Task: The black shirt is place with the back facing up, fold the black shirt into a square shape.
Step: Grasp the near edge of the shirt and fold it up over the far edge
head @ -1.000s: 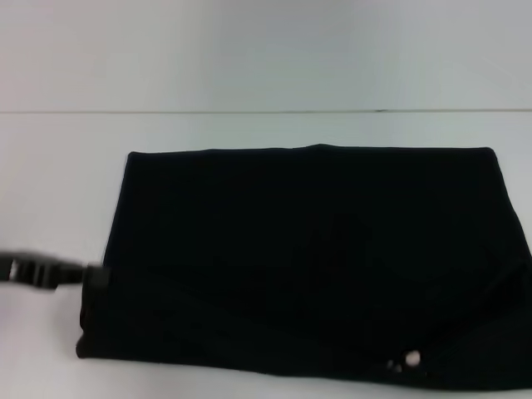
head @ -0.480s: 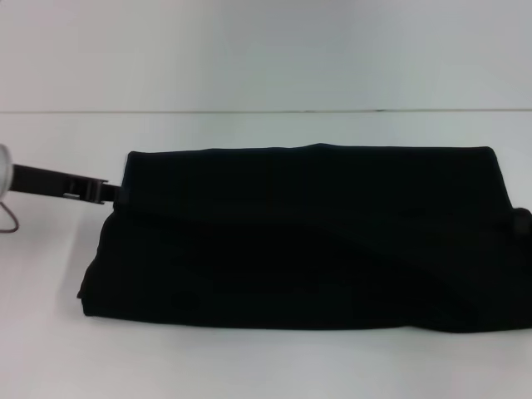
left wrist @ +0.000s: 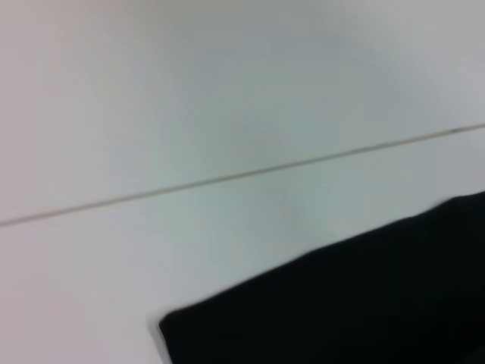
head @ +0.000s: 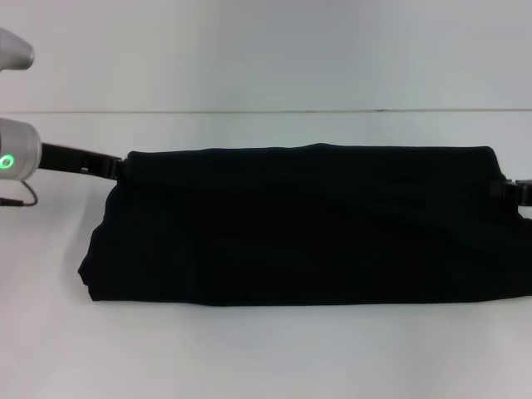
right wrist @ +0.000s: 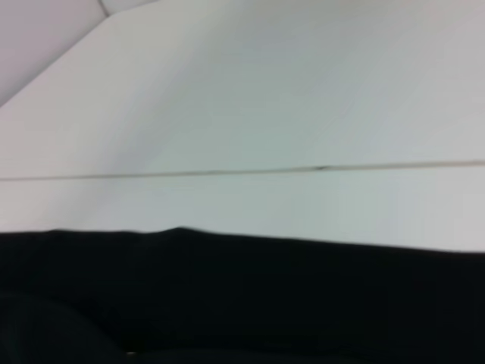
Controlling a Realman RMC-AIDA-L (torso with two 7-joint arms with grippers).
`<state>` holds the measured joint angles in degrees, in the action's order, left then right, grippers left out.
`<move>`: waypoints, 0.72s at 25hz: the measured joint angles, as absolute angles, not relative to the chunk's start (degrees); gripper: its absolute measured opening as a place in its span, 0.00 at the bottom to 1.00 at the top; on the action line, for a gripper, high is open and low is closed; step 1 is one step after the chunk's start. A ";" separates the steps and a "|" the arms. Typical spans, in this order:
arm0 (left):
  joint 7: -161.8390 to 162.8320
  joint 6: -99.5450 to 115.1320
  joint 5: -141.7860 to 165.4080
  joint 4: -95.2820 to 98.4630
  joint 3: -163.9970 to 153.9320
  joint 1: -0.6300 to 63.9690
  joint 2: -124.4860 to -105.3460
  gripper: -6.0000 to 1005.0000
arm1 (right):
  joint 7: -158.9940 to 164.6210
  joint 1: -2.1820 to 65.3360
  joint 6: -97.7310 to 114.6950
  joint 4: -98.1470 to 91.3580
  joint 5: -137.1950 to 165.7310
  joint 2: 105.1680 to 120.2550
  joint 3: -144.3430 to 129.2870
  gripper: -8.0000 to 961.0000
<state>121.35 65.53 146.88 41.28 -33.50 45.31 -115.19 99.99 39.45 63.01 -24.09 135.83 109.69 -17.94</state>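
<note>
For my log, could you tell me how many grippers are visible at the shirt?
2: the left gripper at the black shirt's far left corner, the right gripper at its far right corner, partly hidden by fabric.

The left gripper's [head: 116,169] tips vanish against the black shirt [head: 307,224] at nine o'clock; the right gripper [head: 509,190] (three o'clock) is cropped, its grip unreadable.
</note>
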 joint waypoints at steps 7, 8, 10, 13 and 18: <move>121.38 58.55 147.01 41.10 -37.10 46.11 -116.45 0.11 | 101.04 42.21 55.22 -22.79 135.66 110.90 -18.44 0.05; 121.38 57.36 147.02 40.92 -37.44 46.24 -116.64 0.11 | 101.13 42.62 53.93 -22.77 135.62 111.22 -18.44 0.05; 121.38 55.98 147.07 40.37 -37.57 46.52 -116.79 0.11 | 101.19 43.73 51.10 -22.71 135.56 111.98 -18.44 0.05; 121.38 54.38 147.08 39.46 -37.61 47.02 -116.83 0.12 | 100.78 45.17 47.45 -22.67 135.53 113.04 -18.45 0.05; 121.38 52.61 147.08 39.11 -37.62 47.11 -116.74 0.12 | 99.71 47.76 40.38 -22.21 135.51 114.22 -19.11 0.05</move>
